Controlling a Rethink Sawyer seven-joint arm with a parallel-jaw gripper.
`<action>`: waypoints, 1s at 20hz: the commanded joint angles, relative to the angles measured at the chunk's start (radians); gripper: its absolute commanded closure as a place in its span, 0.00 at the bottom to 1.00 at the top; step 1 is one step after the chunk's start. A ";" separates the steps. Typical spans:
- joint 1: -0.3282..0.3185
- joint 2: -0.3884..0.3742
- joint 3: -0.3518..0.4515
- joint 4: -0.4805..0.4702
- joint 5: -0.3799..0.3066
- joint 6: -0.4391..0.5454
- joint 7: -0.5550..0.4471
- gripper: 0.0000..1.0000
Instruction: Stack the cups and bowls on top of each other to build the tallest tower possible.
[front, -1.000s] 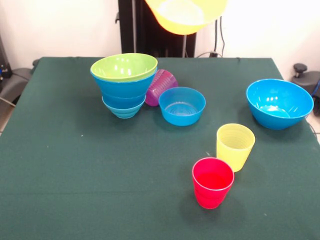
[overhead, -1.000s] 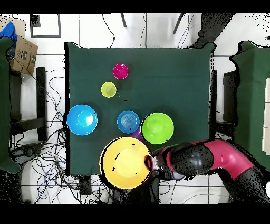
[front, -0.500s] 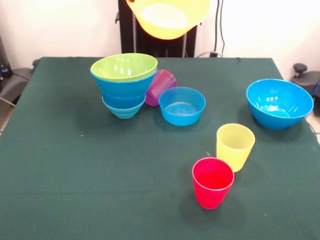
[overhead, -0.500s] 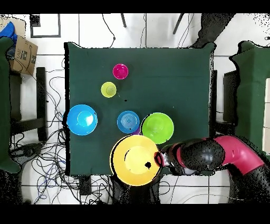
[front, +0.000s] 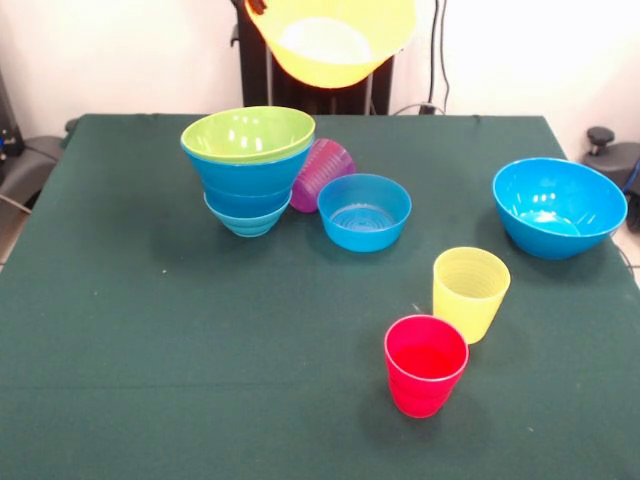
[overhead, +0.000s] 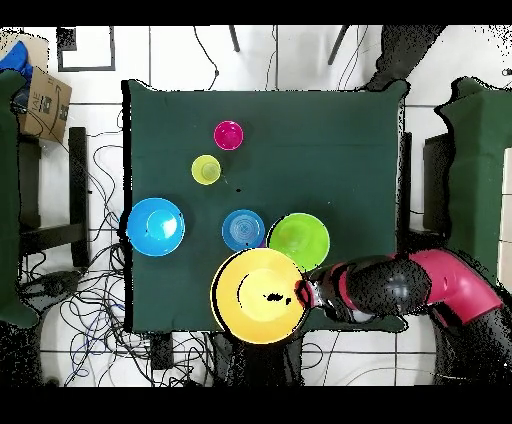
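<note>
My gripper (overhead: 303, 293) is shut on the rim of the very large yellow bowl (front: 330, 40), holding it in the air over the table's far edge; this bowl (overhead: 258, 296) partly overlaps the tower from above. The tower (front: 248, 170) has a lime green bowl (overhead: 300, 240) on a large blue bowl over small blue ones. A purple cup (front: 322, 172) lies on its side against it. Beside that stands a small blue bowl (front: 364, 210). A large blue bowl (front: 558, 205), a yellow cup (front: 470, 292) and a red cup (front: 426, 363) stand apart.
The green table (front: 150, 350) ends just behind the tower. A cardboard box (overhead: 45, 100) and loose cables (overhead: 95, 290) lie off the table's side on the floor.
The yellow bowl in my gripper has moved sideways toward the tower, leftward in the front view. Everything on the table has stayed put.
</note>
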 joint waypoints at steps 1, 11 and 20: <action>0.033 0.072 -0.021 -0.068 -0.098 0.088 -0.334 1.00; 0.018 0.117 -0.052 -0.151 -0.169 0.134 -0.401 1.00; 0.012 0.129 -0.057 -0.225 -0.210 0.182 -0.470 1.00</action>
